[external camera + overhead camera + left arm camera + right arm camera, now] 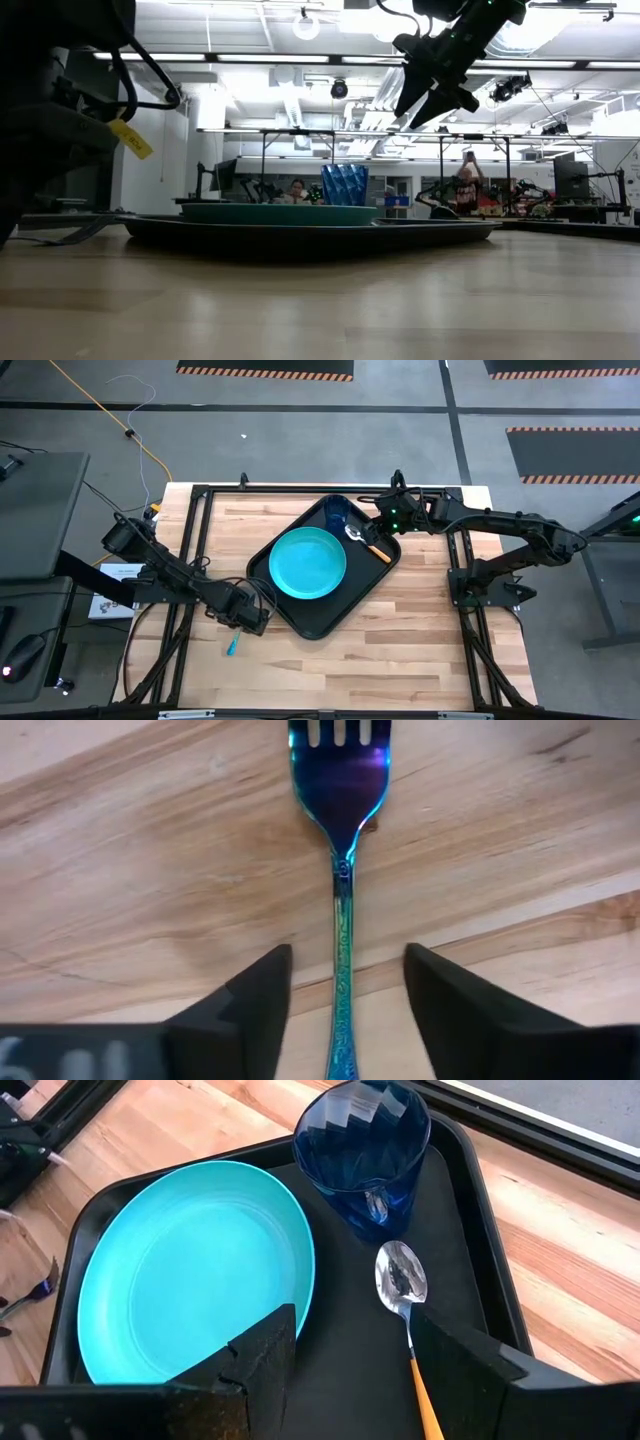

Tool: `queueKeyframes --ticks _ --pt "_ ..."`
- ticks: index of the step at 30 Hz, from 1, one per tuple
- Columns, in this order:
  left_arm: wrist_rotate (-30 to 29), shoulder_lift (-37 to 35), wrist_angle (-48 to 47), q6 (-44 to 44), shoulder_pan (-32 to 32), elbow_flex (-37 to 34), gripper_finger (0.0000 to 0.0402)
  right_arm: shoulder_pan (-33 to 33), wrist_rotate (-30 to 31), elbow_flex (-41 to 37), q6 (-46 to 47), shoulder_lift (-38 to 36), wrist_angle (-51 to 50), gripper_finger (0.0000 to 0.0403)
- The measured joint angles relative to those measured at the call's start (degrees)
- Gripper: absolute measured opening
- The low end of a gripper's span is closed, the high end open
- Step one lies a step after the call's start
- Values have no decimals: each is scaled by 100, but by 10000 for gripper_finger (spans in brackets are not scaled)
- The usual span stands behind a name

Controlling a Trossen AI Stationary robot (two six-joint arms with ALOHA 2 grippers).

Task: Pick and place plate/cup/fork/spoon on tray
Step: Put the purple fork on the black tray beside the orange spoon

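The table (150,870) is pale wood with visible grain and a smooth finish. The fork (342,790) looks like polished metal with an iridescent blue sheen and an embossed handle. The plate (190,1270) is smooth turquoise plastic with a soft gloss. The cup (362,1142) is translucent, faceted dark-blue plastic. The spoon (402,1280) has a shiny metal bowl. The tray (462,1230) is matt black.

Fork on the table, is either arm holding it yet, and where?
No. The left gripper has open jaws either side of the fork handle, not closed. The right gripper holds nothing.

Plate (308,564), cup (335,513), spoon (366,542) on tray (310,622) (fork (233,645) outside).
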Motion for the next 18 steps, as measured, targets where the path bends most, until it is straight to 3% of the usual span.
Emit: queueKeyframes --ticks 8,18 --pt "-60 0 -10 57 2 -3 93 -1 -12 0 1 0 -2 190" --pt "-99 0 -6 208 7 -3 48 -1 -12 0 1 0 -2 190"
